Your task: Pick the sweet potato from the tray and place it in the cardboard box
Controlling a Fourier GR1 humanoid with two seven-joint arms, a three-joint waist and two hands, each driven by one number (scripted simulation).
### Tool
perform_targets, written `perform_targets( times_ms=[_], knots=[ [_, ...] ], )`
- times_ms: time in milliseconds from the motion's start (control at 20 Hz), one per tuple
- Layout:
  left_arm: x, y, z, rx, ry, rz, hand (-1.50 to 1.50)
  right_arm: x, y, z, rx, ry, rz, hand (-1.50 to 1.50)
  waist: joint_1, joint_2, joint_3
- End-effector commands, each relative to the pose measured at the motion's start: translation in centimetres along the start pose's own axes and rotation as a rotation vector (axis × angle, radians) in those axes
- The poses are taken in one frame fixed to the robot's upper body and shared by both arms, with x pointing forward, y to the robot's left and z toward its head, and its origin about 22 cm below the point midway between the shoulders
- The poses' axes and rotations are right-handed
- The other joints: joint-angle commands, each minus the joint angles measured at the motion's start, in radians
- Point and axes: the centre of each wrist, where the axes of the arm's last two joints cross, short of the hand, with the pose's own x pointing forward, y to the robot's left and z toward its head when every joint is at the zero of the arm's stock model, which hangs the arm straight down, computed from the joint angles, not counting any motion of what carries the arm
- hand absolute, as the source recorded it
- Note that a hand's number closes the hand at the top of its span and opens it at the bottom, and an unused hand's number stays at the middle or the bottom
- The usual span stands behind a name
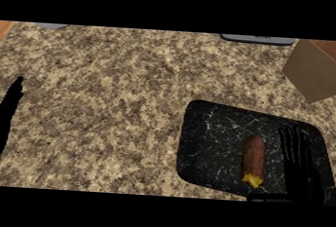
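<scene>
on the tray (211, 133), the sweet potato (253, 157) lies just beside the right hand (298, 162), whose fingers are straight, holding nothing (left hand (0, 124) rests open, well left of the tray). a sideways nudge could roll it away.

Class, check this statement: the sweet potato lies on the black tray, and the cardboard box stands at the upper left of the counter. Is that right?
Not quite. The sweet potato does lie on the black tray, but the cardboard box stands at the upper right of the counter, not the upper left. The head view shows this.
</scene>
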Motion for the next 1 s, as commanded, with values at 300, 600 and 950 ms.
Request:
perform_targets(
  times_ms=[300, 600, 950],
  knots=[
    [0.3, -0.7, 0.2, -0.022, -0.007, 0.003, 0.00, 1.8, -5.7, -3.4, 0.340, 0.242, 0.360, -1.50, 0.006, 0.019, 0.026],
    [0.6, 0.2, -0.8, 0.007, 0.009, -0.006, 0.00, 2.4, -3.7, -5.7, 0.538, 0.361, 0.445, -1.50, -0.007, 0.017, 0.025],
    [0.2, 0.0, 0.5, 0.012, 0.002, -0.001, 0.00, 2.4, -3.2, -8.0, 0.578, 0.415, 0.495, -1.50, -0.007, 0.016, 0.026]
  ],
)
